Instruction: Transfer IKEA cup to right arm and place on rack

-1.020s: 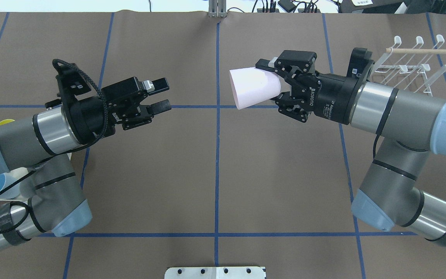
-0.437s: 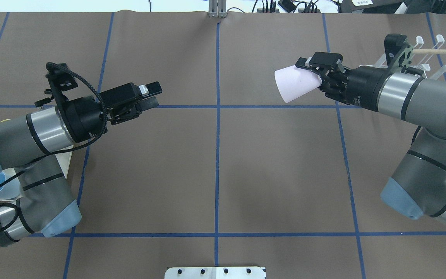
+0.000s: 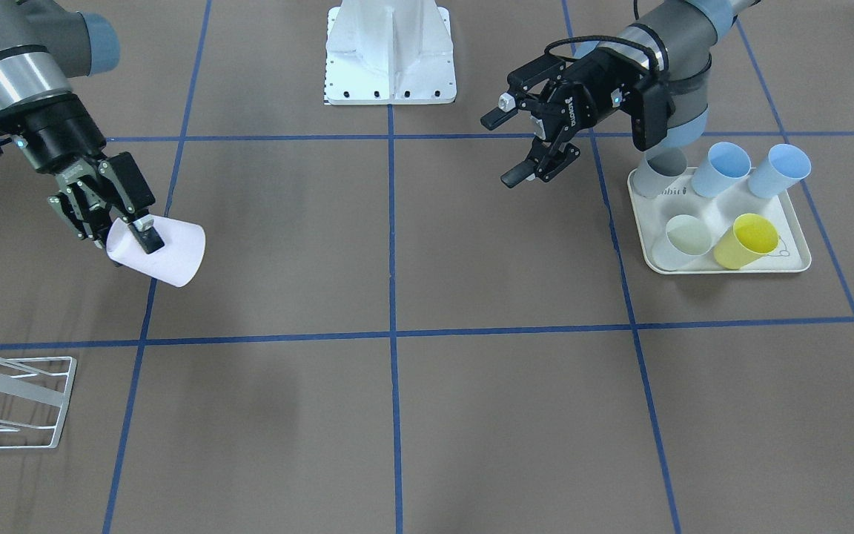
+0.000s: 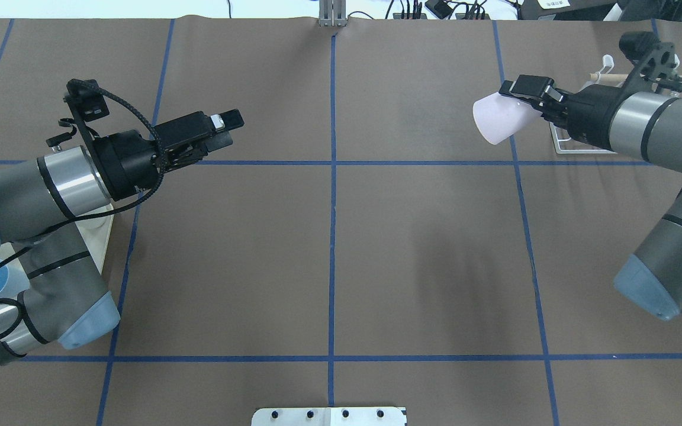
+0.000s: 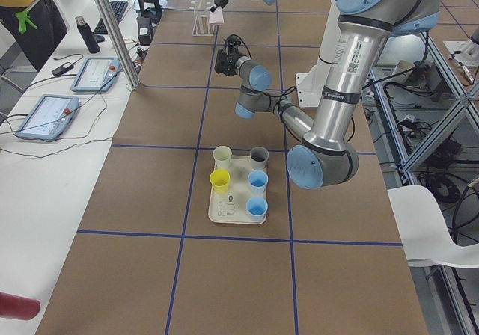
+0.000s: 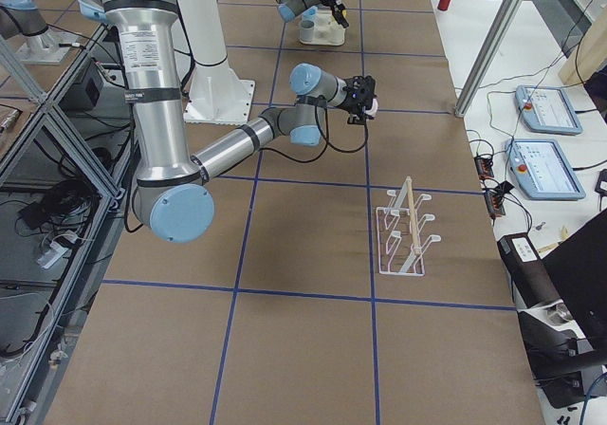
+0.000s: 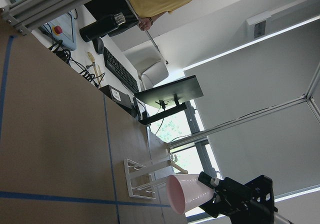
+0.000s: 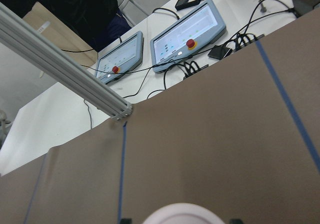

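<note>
The IKEA cup (image 4: 498,121) is a plain, pale pink tapered beaker. It is held on its side in the air over the far right part of the bench (image 4: 424,248). Its wide open mouth points toward the bench's middle and its narrow base sits in the right hand (image 4: 524,106), whose fingers are clamped on the cup's wall near the base.

The white wire rack (image 6: 408,228) with its wooden rod stands on the bench near the cup. In the overhead view the right wrist and forearm cover most of it. The front-facing view shows the cup and rack apart.

Across the bench, the left hand (image 3: 500,148) hangs above the surface with its fingers apart, holding nothing. Beside that arm lies a cream tray (image 3: 723,268) carrying two light blue cups, a grey one, a pale one and a yellow cup (image 3: 747,241).
</note>
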You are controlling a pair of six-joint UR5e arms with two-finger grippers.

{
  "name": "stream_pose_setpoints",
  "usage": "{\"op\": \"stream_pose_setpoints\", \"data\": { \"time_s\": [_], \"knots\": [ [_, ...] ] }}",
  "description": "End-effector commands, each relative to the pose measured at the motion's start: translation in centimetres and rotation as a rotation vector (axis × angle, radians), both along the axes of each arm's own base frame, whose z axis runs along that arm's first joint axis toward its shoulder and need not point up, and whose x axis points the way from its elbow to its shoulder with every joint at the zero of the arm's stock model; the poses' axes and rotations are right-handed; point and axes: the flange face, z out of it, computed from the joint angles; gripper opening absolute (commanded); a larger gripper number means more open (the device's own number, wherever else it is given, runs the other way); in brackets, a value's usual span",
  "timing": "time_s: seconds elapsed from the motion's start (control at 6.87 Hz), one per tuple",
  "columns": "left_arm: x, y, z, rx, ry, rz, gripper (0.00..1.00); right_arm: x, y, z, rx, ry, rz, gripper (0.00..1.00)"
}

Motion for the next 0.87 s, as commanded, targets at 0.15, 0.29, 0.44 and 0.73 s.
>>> {"op": "stream_pose_setpoints", "data": {
  "time_s": [0.15,0.29,0.44,0.73],
  "knots": [
    [0.2,-1.9,0.2,0.027,-0.184,-0.079,0.99,6.4,1.0,6.6,0.087,0.314,0.073,0.00],
    [-0.2,-2.3,0.5,0.017,-0.197,-0.088,0.99,7.8,1.0,7.5,0.095,0.366,0.118,0.00],
    [-0.2,-2.5,0.7,0.001,-0.213,-0.100,0.99,9.0,0.6,8.7,0.130,0.535,0.177,0.00],
    [-0.1,-2.7,0.6,-0.017,-0.232,-0.112,0.99,9.4,0.3,8.9,0.156,0.639,0.206,0.00]
  ]
}}
